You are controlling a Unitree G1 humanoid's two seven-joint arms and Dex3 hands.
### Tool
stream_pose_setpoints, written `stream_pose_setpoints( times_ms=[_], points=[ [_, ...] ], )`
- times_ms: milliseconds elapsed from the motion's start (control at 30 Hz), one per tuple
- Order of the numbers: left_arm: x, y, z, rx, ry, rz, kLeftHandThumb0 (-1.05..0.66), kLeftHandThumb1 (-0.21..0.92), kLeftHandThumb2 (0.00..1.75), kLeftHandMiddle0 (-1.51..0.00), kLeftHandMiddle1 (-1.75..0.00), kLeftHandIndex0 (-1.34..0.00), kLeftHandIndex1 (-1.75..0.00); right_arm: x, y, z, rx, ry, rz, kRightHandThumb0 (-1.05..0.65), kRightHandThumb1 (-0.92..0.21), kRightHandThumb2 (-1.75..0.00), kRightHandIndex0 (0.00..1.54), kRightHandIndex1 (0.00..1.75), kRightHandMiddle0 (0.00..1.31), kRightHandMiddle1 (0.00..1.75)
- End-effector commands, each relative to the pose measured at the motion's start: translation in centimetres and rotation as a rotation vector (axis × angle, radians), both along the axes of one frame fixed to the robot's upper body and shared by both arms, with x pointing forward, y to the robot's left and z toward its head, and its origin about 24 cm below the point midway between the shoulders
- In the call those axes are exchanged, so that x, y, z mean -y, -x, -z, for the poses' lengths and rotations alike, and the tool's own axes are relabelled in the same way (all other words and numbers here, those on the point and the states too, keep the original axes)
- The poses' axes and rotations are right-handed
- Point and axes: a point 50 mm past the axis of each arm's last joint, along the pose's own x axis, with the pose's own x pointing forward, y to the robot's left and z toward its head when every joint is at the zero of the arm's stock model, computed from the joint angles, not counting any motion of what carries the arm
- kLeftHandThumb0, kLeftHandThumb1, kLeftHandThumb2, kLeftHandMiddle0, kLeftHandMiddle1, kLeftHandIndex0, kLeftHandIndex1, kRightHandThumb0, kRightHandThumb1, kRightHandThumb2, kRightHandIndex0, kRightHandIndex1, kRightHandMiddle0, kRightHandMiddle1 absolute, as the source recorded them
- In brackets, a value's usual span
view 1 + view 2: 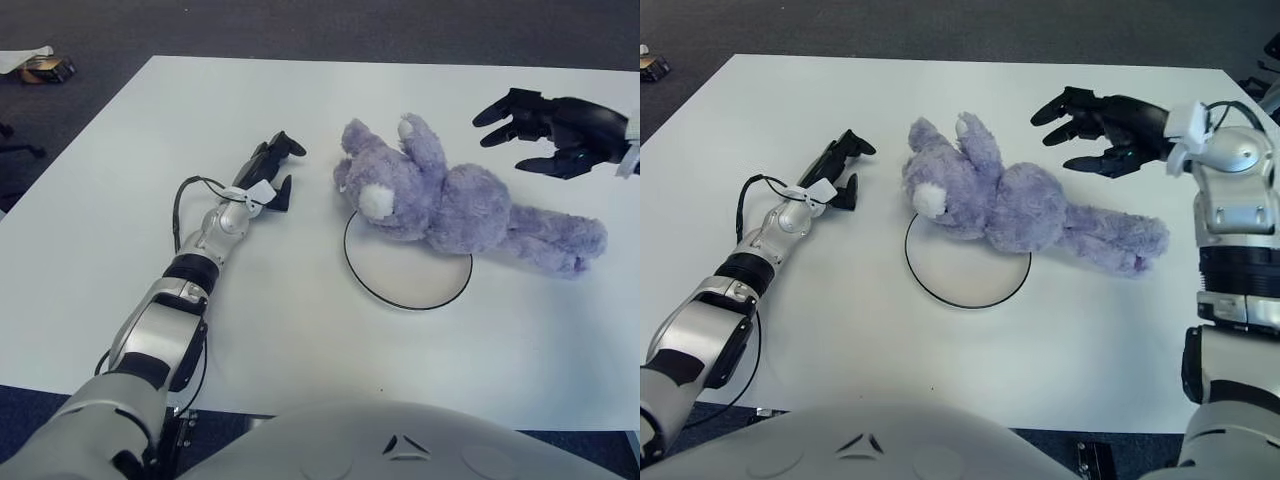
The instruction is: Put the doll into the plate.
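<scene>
The white table (120, 180) fills most of both views, its far edge running along the top and its near edge cut by the robot's own torso; dark carpet (300, 25) lies beyond the far edge. The purple doll (455, 205), a plush bear, lies on its side right of the table's centre, head toward the middle, legs stretched toward the right edge; its head and chest overlap the far rim of the plate (408, 270), while its legs lie on bare table outside it. The plate, a flat white disc with a dark rim, sits near the table's centre, its near half uncovered. The left hand (272, 172) shows left of the doll's head, toward the middle of the table, fingers loosely parted and holding nothing; whether it touches the surface cannot be told. The right hand (1098, 125) hangs above the far right part of the table, just beyond the doll's body, fingers spread apart, clear of the plush.
</scene>
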Motion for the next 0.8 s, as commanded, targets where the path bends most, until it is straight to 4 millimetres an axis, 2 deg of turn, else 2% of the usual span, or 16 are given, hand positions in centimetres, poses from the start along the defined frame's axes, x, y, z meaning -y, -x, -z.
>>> stream_pose_setpoints(
  times_ms=[0,200,467,767],
  points=[
    [-0.4,1.1,2.7,-0.119,-0.049,-0.015,0.20,0.23,1.56,-0.02,-1.18,0.00,-1.39,-0.2,0.3,-0.3,0.004,-0.006,0.028,-0.81,-0.73,-0.57,0.13,0.69,0.00,0.82],
    [-0.4,1.1,2.7,-0.111,-0.053,-0.018,0.20,0.22,1.56,-0.01,-1.20,0.00,-1.42,-0.4,0.8,-0.1,-0.028,-0.015,0.063,-0.80,-0.74,-0.56,0.11,0.67,0.00,0.84],
    [-0.4,1.1,2.8,-0.118,-0.043,-0.018,0.20,0.21,1.56,0.00,-1.22,0.00,-1.41,-1.3,1.6,1.6,-0.037,0.034,0.068,-0.80,-0.74,-0.55,0.11,0.67,0.00,0.92],
    [-0.4,1.1,2.7,-0.105,-0.038,-0.021,0.20,0.21,1.56,-0.01,-1.23,0.00,-1.42,-1.4,2.0,1.9,-0.120,0.026,0.056,-0.84,-0.77,-0.53,0.09,0.70,0.00,1.00]
  ],
)
